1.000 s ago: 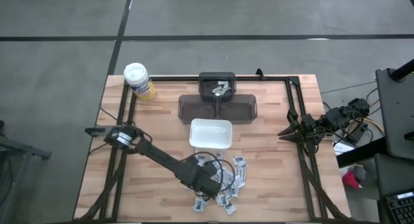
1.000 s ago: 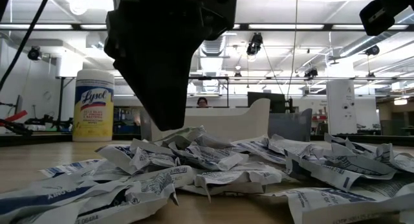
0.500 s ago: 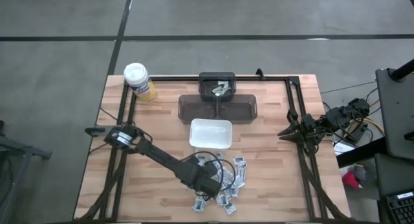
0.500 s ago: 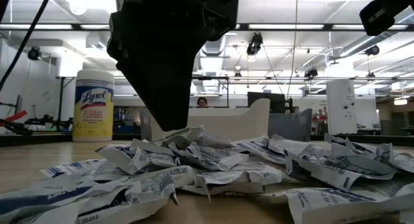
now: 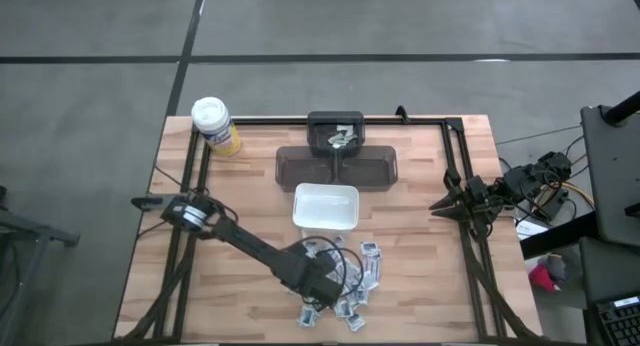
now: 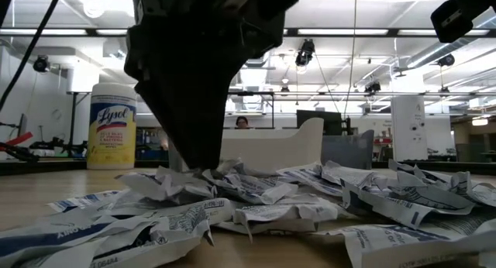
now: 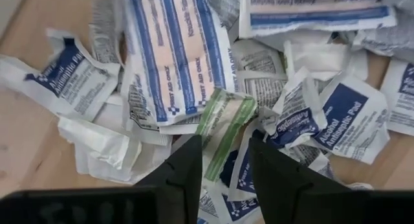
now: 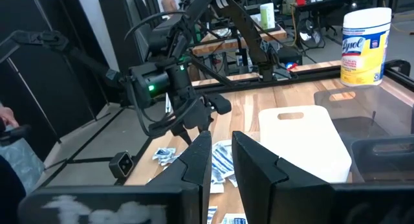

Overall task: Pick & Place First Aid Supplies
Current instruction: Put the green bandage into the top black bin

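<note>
Left gripper [image 5: 322, 298] low over the heap of first aid supplies [image 5: 345, 279] at the near middle of the table [image 5: 440, 286], just in front of the white dish [image 5: 326, 207].

High view: heap reads only as a pale scatter, the arm covering part of it. Left wrist view gives the detail: overlapping flat packets, blue, green and grey print. The left gripper's fingers [image 7: 181, 175] stand slightly apart, tips down among the packets, nothing visibly pinched between them.

Low view: left gripper a dark wedge [image 6: 194, 82] with its tip down in the pile (packets crumpled around it); yellow canister [image 6: 112, 127] behind.

Packets lie at all angles, no common long axis; the large blue-striped packet [image 7: 171, 49] runs lengthwise away from the fingers.

Right gripper [image 5: 440, 206] waits at the table's right edge, jaws narrowly parted, empty.
</note>
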Motion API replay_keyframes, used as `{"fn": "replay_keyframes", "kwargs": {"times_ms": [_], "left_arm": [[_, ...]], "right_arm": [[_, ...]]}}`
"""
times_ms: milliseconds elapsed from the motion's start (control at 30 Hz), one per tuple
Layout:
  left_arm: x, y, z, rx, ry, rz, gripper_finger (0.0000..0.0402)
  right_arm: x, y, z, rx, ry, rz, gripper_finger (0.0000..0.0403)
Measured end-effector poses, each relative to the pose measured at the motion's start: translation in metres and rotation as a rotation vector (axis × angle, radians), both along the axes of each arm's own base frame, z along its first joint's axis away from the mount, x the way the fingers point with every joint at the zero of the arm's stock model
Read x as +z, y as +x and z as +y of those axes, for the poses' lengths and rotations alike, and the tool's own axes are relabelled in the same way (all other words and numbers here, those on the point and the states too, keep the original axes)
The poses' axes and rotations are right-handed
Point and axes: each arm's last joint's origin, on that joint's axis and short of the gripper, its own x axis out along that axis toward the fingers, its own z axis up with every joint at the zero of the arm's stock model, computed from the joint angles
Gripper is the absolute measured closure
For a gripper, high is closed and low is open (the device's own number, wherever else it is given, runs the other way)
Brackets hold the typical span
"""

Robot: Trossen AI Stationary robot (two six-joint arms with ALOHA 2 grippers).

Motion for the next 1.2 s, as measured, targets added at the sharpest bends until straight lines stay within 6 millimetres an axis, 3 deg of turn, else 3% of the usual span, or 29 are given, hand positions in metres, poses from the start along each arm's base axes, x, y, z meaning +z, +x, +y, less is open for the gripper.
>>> {"fn": "replay_keyframes", "kwargs": {"times_ms": [767, 1200], "left_arm": [[-0.0071, -0.0040, 0.0032, 0.056, 0.043, 0.017, 0.0284], [-0.0090, -0.0052, 0.0033, 0.049, 0.046, 0.026, 0.0334]], "right_arm": [[0.0000, 0.0000, 0.0000, 0.000, 0.000, 0.000, 0.0344], [0.0000, 0.0000, 0.0000, 0.000, 0.000, 0.000, 0.0344]]}}
